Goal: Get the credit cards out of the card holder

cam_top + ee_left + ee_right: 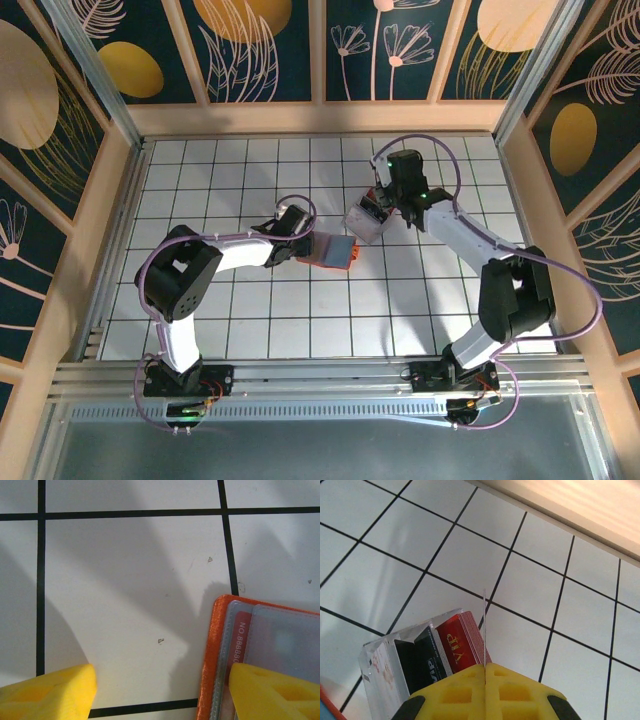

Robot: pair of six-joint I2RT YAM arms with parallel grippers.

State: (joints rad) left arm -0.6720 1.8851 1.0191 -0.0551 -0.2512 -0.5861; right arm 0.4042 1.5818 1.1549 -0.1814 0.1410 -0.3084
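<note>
**Orange-red card holder open on the tiles; one card out, one in its sleeve**

Item under inspection: the card holder (328, 252) lies open and flat near the middle of the table, blue-grey inside facing up, just in front of the left arm's wrist. A red card (241, 635) printed with a number sits under its clear sleeve.

Left gripper (162, 672): fingers spread wide. One is over the holder's open face and the other over bare tile (contact with the holder cannot be confirmed).

Right gripper (485, 667): fingers pressed together on a thin card (484, 625), seen edge-on and upright. It stands just beside the red stack in a clear box (385, 660) of red and black cards. That box sits just beyond the holder.

Assessment: the step in hand appears to be depositing a drawn card at the box. The next move calls for lowering the card into or beside the box, then releasing it. The red card would then have to be slid from its sleeve while the holder is kept from shifting.

Surroundings: a white table (250, 310) ruled in black squares, lightly scuffed. Pale wooden framing surrounds it, holding dark blue panels (260, 50) with yellow ovals and line-drawn plants. A metal rail (300, 375) runs along the near edge.
</note>
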